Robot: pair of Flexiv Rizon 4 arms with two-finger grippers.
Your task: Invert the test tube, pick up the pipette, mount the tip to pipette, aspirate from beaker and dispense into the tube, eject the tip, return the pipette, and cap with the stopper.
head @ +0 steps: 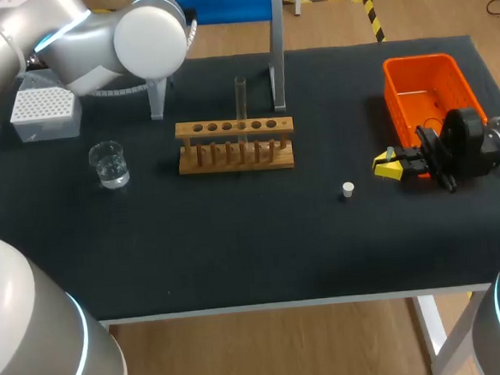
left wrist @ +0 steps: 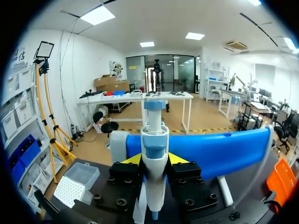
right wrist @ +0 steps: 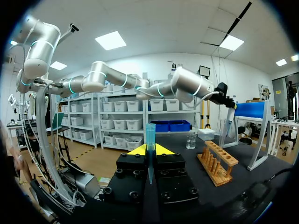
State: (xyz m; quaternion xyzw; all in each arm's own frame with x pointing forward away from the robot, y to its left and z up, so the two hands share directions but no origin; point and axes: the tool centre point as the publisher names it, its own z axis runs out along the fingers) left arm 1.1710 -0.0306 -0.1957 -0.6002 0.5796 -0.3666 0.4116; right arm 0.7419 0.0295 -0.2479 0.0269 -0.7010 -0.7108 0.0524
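The left claw (left wrist: 154, 161) clamps the pipette (left wrist: 154, 126) on its blue stand (left wrist: 224, 149), ready for lifting; the right claw (head: 388, 167), closed on a slim pipette tip, rests near the stopper (head: 347, 189).

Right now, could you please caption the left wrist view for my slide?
Left claw shut on the pipette, blue stand just ahead, tip box beside it.

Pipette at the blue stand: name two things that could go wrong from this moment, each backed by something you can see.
1. The left gripper is shut on the pipette right against the blue stand; a tilted lift might snag it there.
2. The right gripper holds only a slim tapered tip; an off-axis push onto the pipette might make it slip or skew.
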